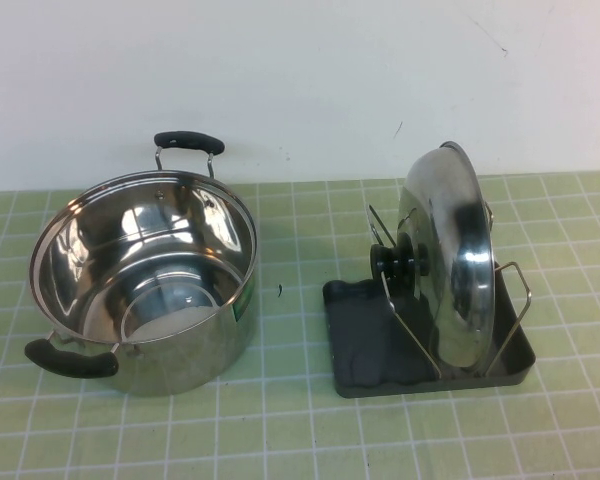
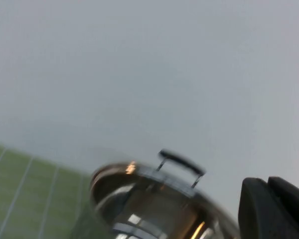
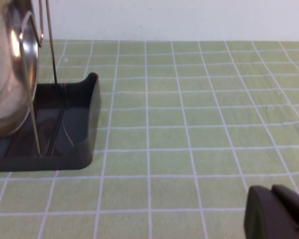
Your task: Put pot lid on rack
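Note:
The shiny steel pot lid stands on edge between the wire loops of the dark grey rack, at the right of the table. Its black knob faces left, toward the pot. In the right wrist view, the lid's edge and the rack's wall show. My right gripper is shut and empty, low over the mat, apart from the rack. My left gripper is shut and empty, raised near the pot. Neither gripper shows in the high view.
The deep steel pot with two black handles stands open at the left of the green tiled mat. A white wall runs along the back. Bare mat lies between the pot and the rack.

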`<state>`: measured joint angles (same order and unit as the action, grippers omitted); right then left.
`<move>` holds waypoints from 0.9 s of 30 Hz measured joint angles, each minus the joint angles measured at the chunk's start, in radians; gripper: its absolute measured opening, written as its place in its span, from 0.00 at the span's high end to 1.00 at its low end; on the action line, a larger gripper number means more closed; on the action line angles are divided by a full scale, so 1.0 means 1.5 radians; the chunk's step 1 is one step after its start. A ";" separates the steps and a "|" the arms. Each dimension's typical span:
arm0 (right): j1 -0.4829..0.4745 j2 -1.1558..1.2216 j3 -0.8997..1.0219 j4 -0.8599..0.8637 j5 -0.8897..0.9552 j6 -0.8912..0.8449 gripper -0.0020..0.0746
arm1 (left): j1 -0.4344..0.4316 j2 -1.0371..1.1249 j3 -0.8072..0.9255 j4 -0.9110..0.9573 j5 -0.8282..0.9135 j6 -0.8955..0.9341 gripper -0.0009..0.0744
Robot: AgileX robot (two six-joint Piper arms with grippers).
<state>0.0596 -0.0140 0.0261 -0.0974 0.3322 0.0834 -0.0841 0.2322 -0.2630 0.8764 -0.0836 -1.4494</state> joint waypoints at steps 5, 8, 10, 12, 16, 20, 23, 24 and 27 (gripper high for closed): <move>0.000 0.000 0.000 0.000 0.000 0.000 0.98 | -0.024 -0.063 0.076 -0.329 0.161 0.368 0.99; 0.000 0.000 0.000 0.000 0.000 0.000 0.98 | -0.017 -0.114 0.087 -0.400 0.223 0.518 0.99; 0.000 0.000 0.000 0.000 0.000 0.000 0.98 | -0.003 -0.145 0.088 -0.417 0.256 0.559 0.99; 0.000 0.000 0.000 0.000 0.000 0.000 0.98 | 0.017 -0.159 0.095 -0.423 0.274 0.578 0.99; 0.000 0.000 0.000 0.000 0.000 0.000 0.98 | 0.061 -0.163 0.141 -0.429 0.259 0.603 0.99; 0.000 0.000 0.000 0.000 0.002 0.000 0.98 | 0.073 -0.163 0.189 -0.411 0.185 0.662 0.99; 0.000 0.000 0.000 -0.001 0.002 0.000 0.98 | 0.075 -0.164 0.189 -0.401 0.172 0.692 0.99; 0.000 0.000 0.000 -0.001 0.002 0.000 0.98 | 0.075 -0.164 0.189 -0.403 0.173 0.697 0.99; 0.000 0.000 0.000 -0.001 0.002 0.000 0.98 | 0.075 -0.164 0.189 -0.449 0.200 0.741 0.99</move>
<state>0.0596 -0.0140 0.0261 -0.0991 0.3345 0.0834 0.0286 -0.0144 0.0203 0.2032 0.2158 -0.3379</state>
